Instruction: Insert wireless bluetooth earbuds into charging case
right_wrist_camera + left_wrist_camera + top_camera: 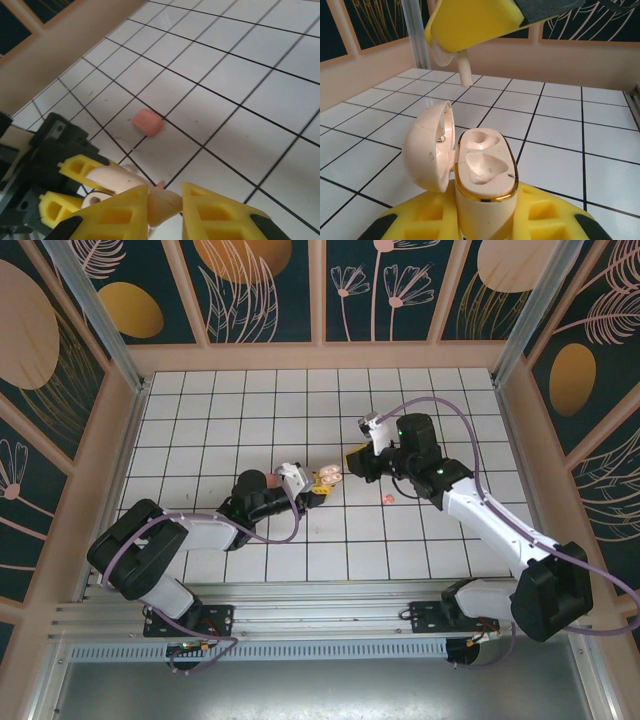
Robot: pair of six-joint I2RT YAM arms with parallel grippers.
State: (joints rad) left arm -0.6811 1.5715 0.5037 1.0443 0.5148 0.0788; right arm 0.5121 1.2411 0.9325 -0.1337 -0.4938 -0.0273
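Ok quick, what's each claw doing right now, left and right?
The left claw is shut on the open charging case.
The right claw is shut on a pale beige earbud.

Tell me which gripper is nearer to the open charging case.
Left. The left gripper is shut on the charging case, holding it by its base. The right gripper is close by but apart from it, pinching a pale earbud.
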